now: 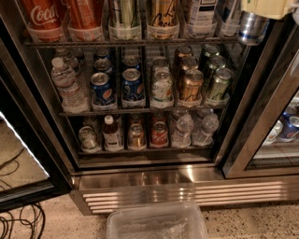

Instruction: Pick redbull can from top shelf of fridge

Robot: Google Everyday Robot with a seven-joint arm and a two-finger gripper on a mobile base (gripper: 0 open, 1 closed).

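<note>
Gripper [258,13], cream-coloured, is clamping the middle of the slim silver-and-blue metallic redbull can [252,30] at the upper right corner. It is holding the can outside the dark wire top shelf [131,42], against the right door frame of the glass-doored fridge [140,186].

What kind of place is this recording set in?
Probably a break room or shop: a commercial glass-door fridge stocked with Pepsi cans and water bottles. The hand is at top right, around the middle of the redbull can.
</note>
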